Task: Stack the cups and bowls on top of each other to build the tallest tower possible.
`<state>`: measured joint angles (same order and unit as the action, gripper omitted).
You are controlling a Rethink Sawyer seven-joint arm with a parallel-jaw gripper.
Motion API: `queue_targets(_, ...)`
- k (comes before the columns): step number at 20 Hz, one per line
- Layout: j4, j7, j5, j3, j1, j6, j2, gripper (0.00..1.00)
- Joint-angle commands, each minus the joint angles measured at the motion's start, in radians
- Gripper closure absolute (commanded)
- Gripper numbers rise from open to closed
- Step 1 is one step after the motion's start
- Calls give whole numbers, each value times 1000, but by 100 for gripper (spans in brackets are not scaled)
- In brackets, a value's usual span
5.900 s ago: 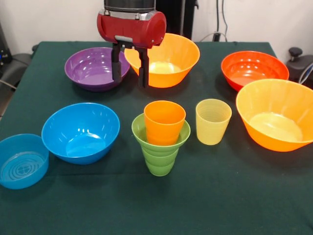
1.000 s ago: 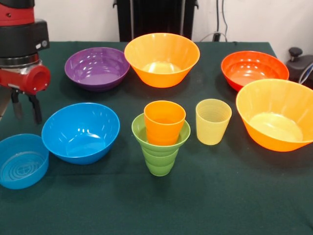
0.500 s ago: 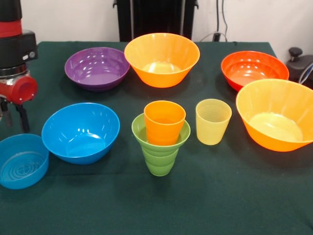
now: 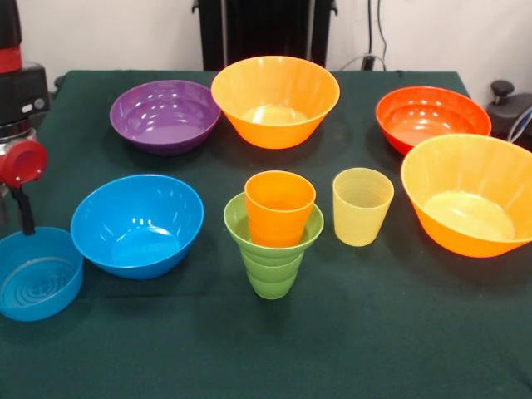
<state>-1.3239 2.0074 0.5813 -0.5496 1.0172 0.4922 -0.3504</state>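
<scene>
Front view: orange cup [image 4: 279, 208] nests in green cup [image 4: 273, 249]; other bowls unstacked. Tool [image 4: 17, 212] at left edge, grip state unclear, above small blue bowl [image 4: 35, 274].

Cups and bowls arranged on a dark green cloth-covered surface [image 4: 374, 332], with the gripper [image 4: 21, 212] at the left edge.

An orange ribbed plastic cup [image 4: 279, 208] sits nested in a green ribbed plastic cup [image 4: 273, 258]; a pale yellow ribbed cup [image 4: 362, 206] stands just beside them. Around these lie a medium blue glossy bowl [image 4: 137, 224], a small translucent blue bowl [image 4: 37, 274], a purple bowl [image 4: 165, 115], a red-orange bowl [image 4: 432, 118] and two big orange bowls [image 4: 275, 100] [image 4: 470, 193]. The gripper hangs above the small translucent bowl's far rim; only one dark finger [image 4: 25, 212] is visible.
</scene>
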Motion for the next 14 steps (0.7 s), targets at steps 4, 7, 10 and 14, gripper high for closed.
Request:
queue_targets(4,102,-302,97,-10,-32,102,77,0)
queue_targets(7,111,-289,100,4,-43,105,78,0)
queue_targets(10,121,-278,105,23,-51,114,82,0)
queue_targets(14,137,-276,107,27,-47,107,106,0)
